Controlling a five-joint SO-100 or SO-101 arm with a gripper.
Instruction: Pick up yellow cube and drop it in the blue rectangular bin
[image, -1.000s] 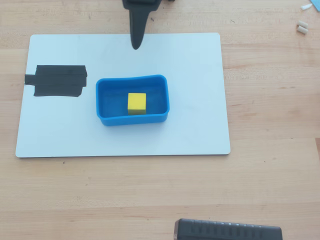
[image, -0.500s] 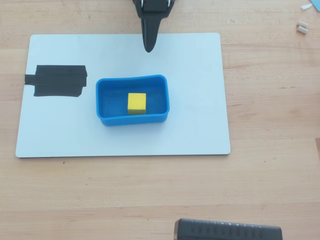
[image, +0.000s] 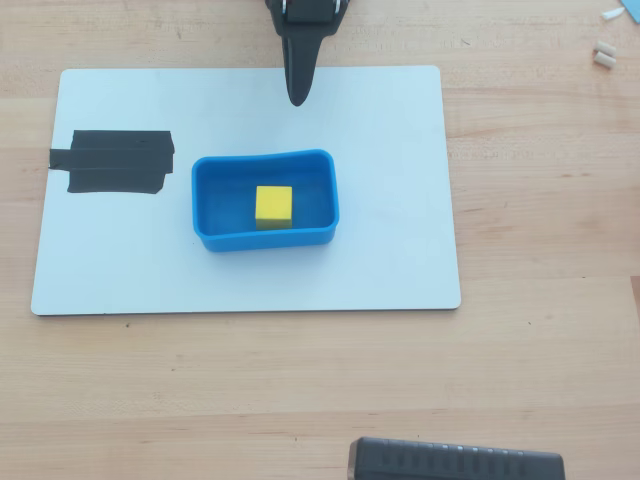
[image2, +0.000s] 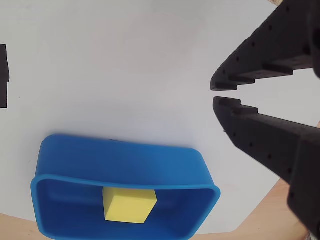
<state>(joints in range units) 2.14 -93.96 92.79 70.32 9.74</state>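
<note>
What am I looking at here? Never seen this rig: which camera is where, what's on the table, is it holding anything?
It is a small robot arm with a black two-finger gripper. One picture looks straight down from above; the other rides on the wrist, so the fingers fill its right side. On the wooden table lies a white rectangular board carrying a shallow blue plastic bin and a black tape patch. A small yellow cube sits inside the bin. The gripper holds nothing; its tips are nearly closed.
</note>
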